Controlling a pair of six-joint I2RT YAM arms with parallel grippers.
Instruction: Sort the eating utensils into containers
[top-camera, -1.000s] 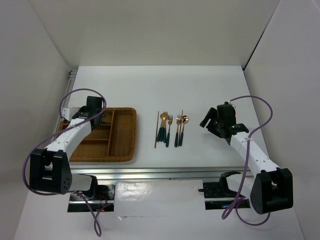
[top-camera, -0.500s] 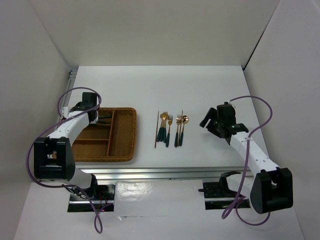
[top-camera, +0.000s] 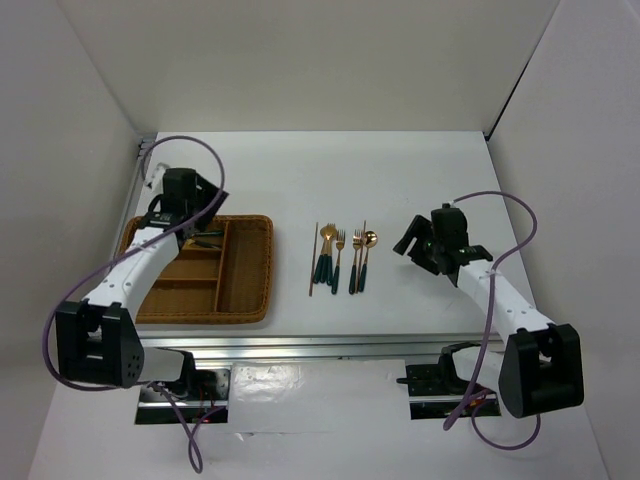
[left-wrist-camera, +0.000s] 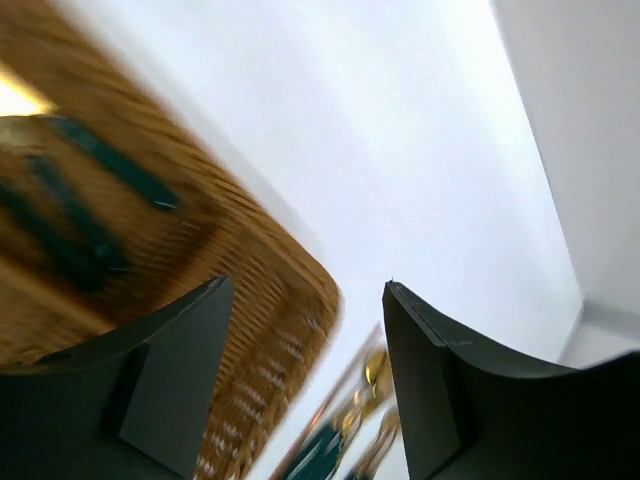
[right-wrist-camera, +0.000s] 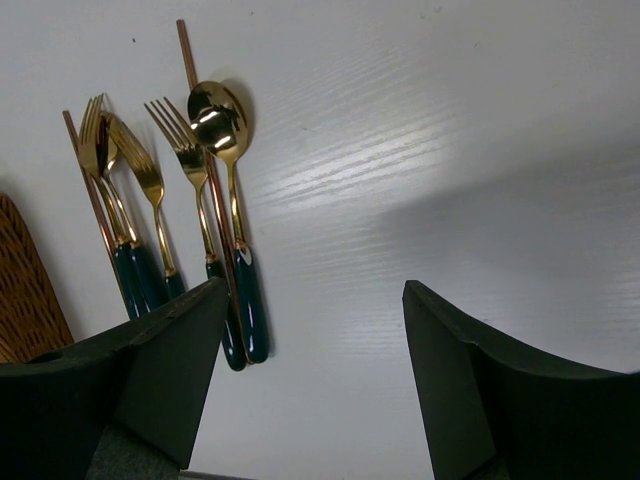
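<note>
The wicker tray (top-camera: 266, 270) sits on the left side of the table (top-camera: 400, 170). The left gripper (left-wrist-camera: 305, 298) hangs over its far edge, fingers spread, nothing between them. Below it, in the blurred wrist view, a few dark green handles (left-wrist-camera: 100, 165) lie in a far compartment — which pieces they are I cannot tell.

The other utensils (top-camera: 340, 258) lie in a tight row just right of the tray, heads far and handles near. There are forks (right-wrist-camera: 183, 152), spoons and two thin brown sticks (right-wrist-camera: 186, 50). The right gripper (right-wrist-camera: 312, 290) hovers to the right of that row, jaws wide apart and holding nothing.

From where I stand, most of the sorting is ahead, and the trouble lies in how the row is packed. One stick runs right along the fork and spoon on the right, seemingly touching them, so a pinch aimed at one piece could drag or flick its neighbours. The handles are slim and flat on the table — fingers coming down a little off-line may skid off and scatter the row. The tray is well apart from the right arm, and a long carry with a thin handle invites a slip. If both arms head for the middle, they could also clash.
</note>
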